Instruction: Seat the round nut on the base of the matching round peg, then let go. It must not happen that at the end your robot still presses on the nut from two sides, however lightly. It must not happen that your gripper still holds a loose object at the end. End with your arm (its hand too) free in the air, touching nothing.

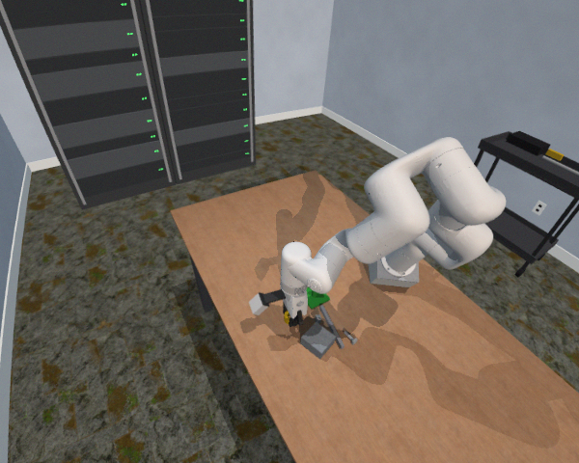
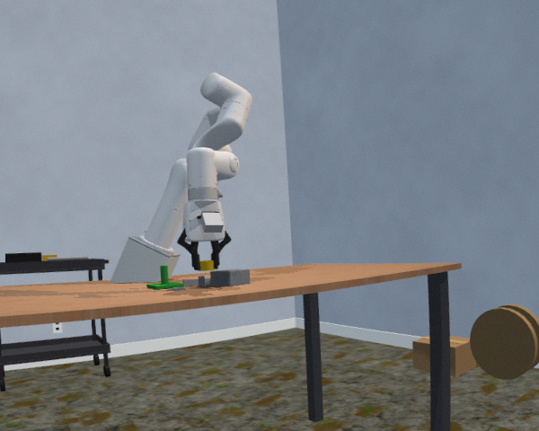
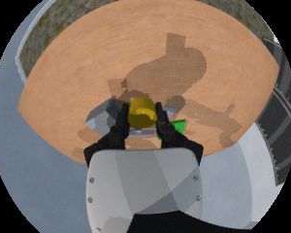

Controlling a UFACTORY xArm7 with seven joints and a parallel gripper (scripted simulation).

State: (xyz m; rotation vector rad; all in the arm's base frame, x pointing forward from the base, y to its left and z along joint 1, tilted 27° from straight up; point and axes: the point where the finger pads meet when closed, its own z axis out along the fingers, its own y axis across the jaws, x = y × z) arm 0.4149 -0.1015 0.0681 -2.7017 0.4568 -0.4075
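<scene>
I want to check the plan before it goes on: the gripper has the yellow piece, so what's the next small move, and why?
Probably carry it sideways toward the green peg, staying above its top. The gripper is shut on the yellow nut, which hangs just above the table beside the grey block, while the peg stands upright on its green base off to one side.

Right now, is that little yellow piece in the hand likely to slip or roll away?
Probably not slipping: the hand pinches the yellow nut from both sides, just above the table. It looks rigid and small, likely light. Being round, it might roll if dropped on edge.
</scene>
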